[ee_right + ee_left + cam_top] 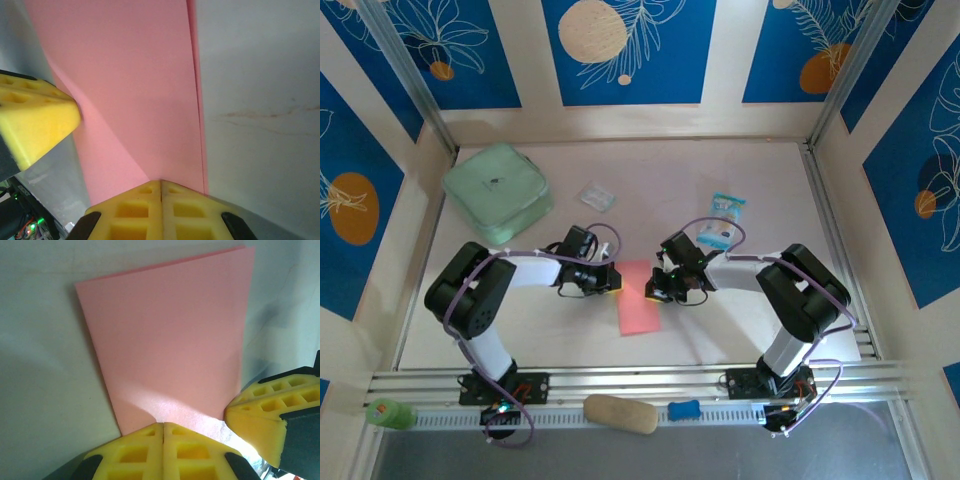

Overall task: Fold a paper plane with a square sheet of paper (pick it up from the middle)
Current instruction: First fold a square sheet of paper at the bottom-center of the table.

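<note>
The square sheet of paper is salmon pink and lies flat on the table as a narrow rectangle folded in two. Its two layers show slightly offset along one long edge. My left gripper is shut, its yellow tips resting on the sheet's left edge at its far left corner. My right gripper is shut too, tips down on the pink sheet at its far right side. Each wrist view catches the other gripper's yellow finger beside the paper.
A mint-green pouch sits at the back left. A small clear wrapper and a blue-and-white snack packet lie behind the grippers. A tan object, a blue piece and a green item lie along the near rail.
</note>
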